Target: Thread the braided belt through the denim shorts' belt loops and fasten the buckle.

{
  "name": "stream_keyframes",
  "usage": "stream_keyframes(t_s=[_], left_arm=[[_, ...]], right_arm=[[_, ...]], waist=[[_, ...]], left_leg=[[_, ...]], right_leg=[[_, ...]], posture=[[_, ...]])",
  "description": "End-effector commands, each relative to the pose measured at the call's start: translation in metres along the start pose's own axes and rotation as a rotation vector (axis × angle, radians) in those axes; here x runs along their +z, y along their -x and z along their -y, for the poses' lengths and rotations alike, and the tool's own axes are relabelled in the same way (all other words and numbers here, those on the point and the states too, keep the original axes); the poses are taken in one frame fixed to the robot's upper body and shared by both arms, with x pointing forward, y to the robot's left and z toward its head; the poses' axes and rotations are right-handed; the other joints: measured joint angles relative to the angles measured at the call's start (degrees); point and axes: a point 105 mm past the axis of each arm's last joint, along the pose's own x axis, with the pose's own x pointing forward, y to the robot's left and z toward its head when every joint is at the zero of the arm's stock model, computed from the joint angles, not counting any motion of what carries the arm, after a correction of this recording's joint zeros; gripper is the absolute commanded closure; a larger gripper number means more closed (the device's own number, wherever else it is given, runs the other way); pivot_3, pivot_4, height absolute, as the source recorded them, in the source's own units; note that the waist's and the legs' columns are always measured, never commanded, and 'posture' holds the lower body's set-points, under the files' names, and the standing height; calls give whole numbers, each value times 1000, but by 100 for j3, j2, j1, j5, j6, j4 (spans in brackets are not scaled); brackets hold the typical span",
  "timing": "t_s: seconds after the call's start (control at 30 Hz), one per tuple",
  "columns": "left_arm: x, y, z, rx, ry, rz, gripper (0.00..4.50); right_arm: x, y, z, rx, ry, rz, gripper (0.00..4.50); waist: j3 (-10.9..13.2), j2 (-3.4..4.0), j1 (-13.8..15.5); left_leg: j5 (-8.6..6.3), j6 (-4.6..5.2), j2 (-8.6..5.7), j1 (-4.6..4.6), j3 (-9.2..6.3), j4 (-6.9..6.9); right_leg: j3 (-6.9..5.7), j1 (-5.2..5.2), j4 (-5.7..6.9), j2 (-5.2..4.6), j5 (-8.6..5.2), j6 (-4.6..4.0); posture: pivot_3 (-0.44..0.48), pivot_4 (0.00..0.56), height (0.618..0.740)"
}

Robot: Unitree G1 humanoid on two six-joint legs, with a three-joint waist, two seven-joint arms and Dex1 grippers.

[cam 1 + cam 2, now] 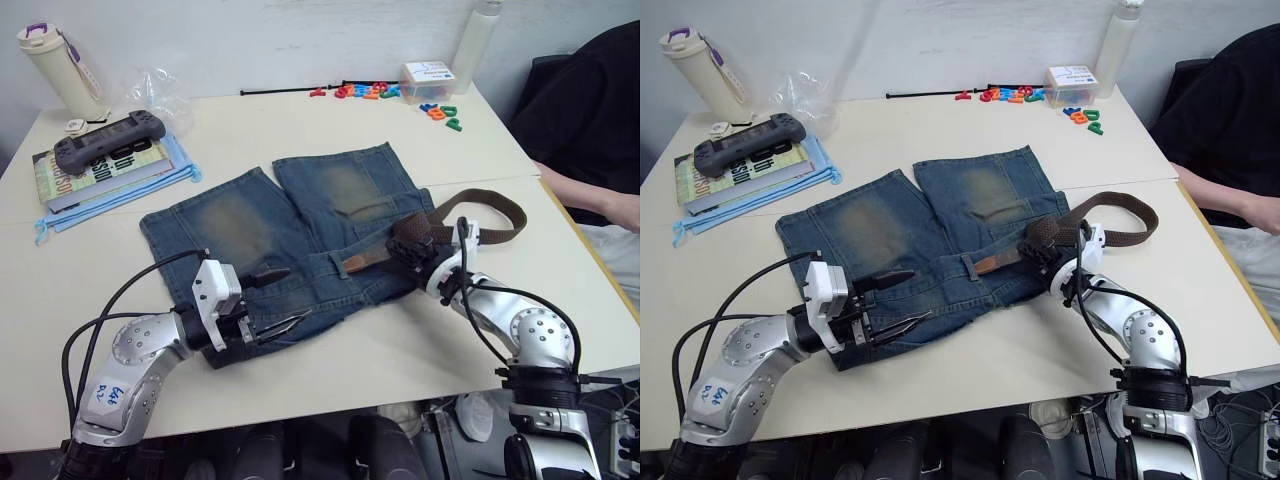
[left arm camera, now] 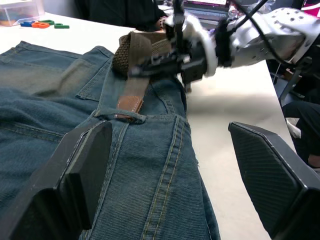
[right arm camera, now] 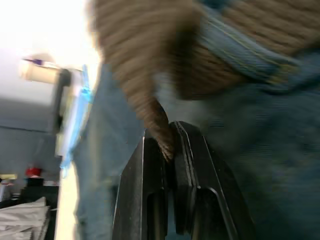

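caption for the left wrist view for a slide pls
Open left gripper hovers over the shorts while the right gripper pinches the belt at the waistband.

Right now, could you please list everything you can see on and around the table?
Denim shorts: one, blue with faded patches, flat at table centre.
Braided belt: one, dark brown, looped off the shorts' right side, tip lying on the waistband.
Books: a stack, on a blue folder, far left.
Game controller: one, grey, atop the books.
Bottles: two, one cream with purple lid, far left corner, the other white, far right corner.
Plastic letters: several, multicoloured, far edge.
Plastic box: one, clear, beside the letters.
Person's arm: one, black sleeve, right edge.
Left end effector: open, over the waistband.
Right end effector: shut on the belt.
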Motion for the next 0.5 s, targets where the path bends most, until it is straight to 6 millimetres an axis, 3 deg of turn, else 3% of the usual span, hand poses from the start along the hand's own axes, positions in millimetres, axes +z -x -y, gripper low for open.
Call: stream_keyframes(t_s=[0.03,0.1,0.3,0.5], left_arm=[[6,-3,2,-19,-33,13,407],[7,-3,2,-18,-35,13,407],[9,-6,0,-12,-42,14,407],[10,-8,-2,-8,-48,12,407]], right_arm=[[-4,-3,8,-13,23,-44,4500],[-6,-5,7,-7,41,-63,4500],[-17,-11,-25,106,91,-94,4500],[-29,-9,-44,192,117,-126,4500]], waist=[[-1,-2,0],[-3,-5,0],[-4,-6,-17],[-2,-3,9]], left_leg=[[0,0,0,0,0,2],[0,0,0,2,0,2],[-1,0,3,4,-1,-1],[1,-4,2,-4,-1,-6]], right_leg=[[-1,0,1,0,0,0],[0,4,0,0,1,-1],[0,4,0,0,3,-4],[-2,-5,-2,0,2,-6]], posture=[[0,150,717],[0,150,717],[0,150,717],[0,150,717]])
